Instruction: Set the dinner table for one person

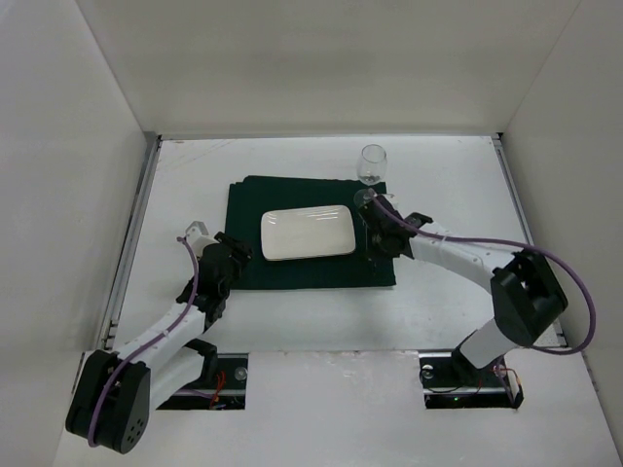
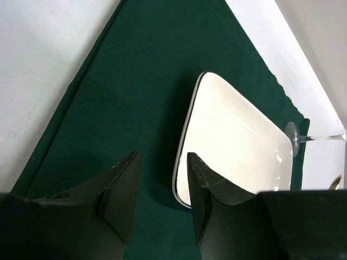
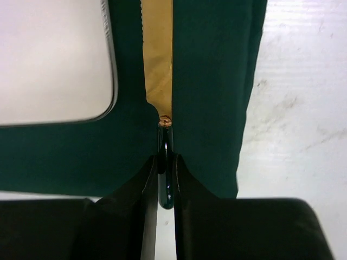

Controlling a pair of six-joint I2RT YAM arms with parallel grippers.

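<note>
Counter (image 1: 292, 321) holds one cloth (image 1: 248, 204), one plate (image 1: 308, 234), one glass (image 1: 372, 161); right pincer (image 3: 165, 160) pinches one knife (image 3: 158, 59), left pincer (image 2: 162, 157) spread.

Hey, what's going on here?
The right gripper is shut on a gold-bladed knife by its dark handle, the blade over the green cloth just right of the white plate. A wine glass stands by the cloth's far right corner. The left gripper is open and empty at the cloth's left edge.

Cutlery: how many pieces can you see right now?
1. A gold-bladed, dark-handled knife is held over the dark green rectangular cloth, right of the white rectangular plate, gripped by the right gripper. More may hide under the arms.
</note>
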